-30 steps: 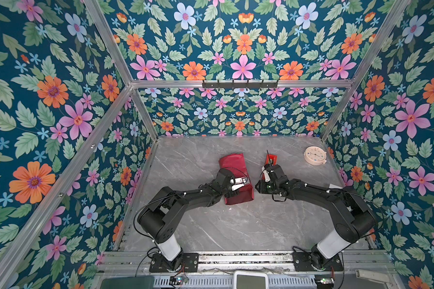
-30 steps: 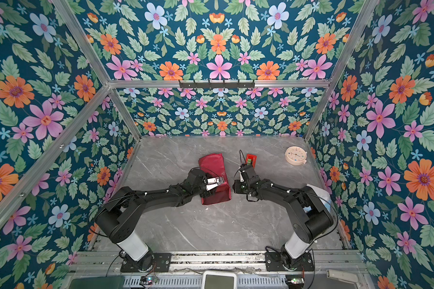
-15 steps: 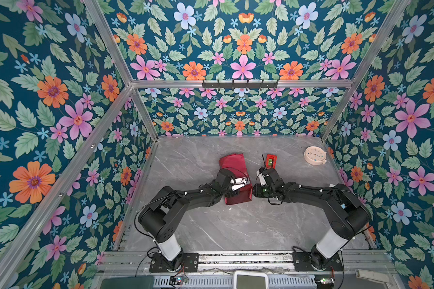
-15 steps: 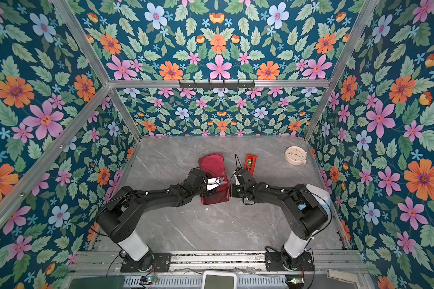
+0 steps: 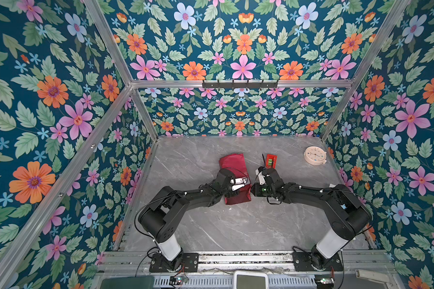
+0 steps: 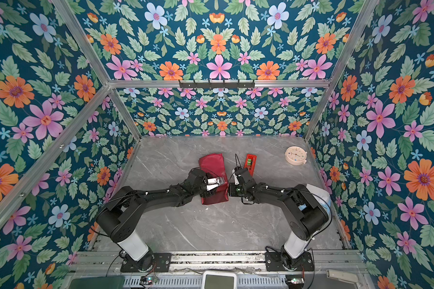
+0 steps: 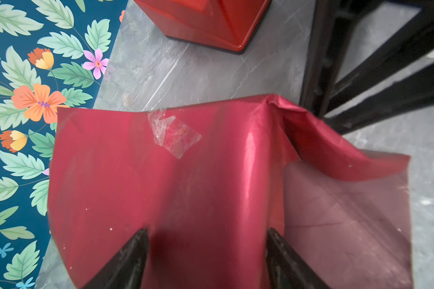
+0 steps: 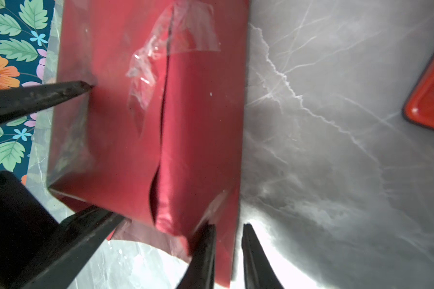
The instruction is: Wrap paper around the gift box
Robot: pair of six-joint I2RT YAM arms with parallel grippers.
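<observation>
Right wrist view: the right claw stands narrowly parted astride a loose end flap of the paper; the left claw, spread, presses it onto the hidden box, at the bench centre. Pinch squarely, fold taut.

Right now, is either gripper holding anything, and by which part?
Wrapped box clamped. Right gripper straddles the paper's loose side edge, gap visible. Left gripper part shut, fingers on either side of the wrapped box.
</observation>
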